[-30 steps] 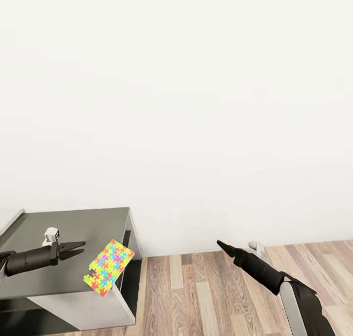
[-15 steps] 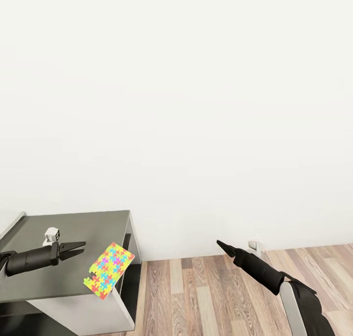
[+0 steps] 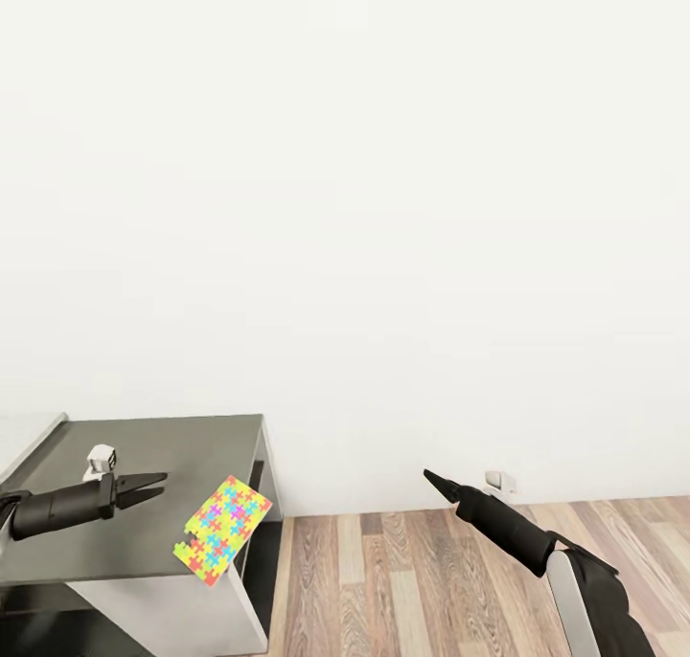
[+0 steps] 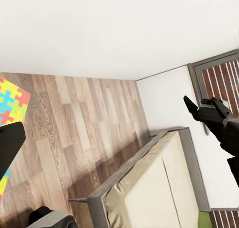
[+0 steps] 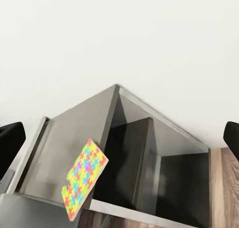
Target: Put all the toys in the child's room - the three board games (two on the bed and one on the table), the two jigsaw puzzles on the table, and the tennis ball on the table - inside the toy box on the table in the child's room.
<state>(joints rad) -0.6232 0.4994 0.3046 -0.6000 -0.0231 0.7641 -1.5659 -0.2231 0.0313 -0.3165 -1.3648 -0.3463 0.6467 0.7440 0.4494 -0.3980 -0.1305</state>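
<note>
Two grippers are up in the head view, both hanging in open air with nothing in their grasp. On the left, the left gripper hovers over the dark grey section of the table, its two pointed fingers parted by a slim wedge of daylight, holding nothing and touching nothing. Just beyond its tips lies one jigsaw puzzle, a bright square of yellow, red, blue, green and pink pieces, sitting at the table's front right corner with its edge poking out past the rim. A small white block is visible above the left arm; what it is, I cannot tell.

Further right, the wood-plank floor runs along the white wall, and a small pale fitting sits on the right arm. Over the floor is the right gripper, well apart from the table, its fingers seen end-on as a single dark point, so whether it is open or closed I cannot tell.

Now the left wrist view offers something new: the bed with its beige mattress and grey frame, a dark-framed window behind it, and the right gripper crossing in front. The right wrist view looks back at the table and reveals open compartments under the dark top, shadowed, with nothing visible inside them; the puzzle overhangs the edge beside them.
</note>
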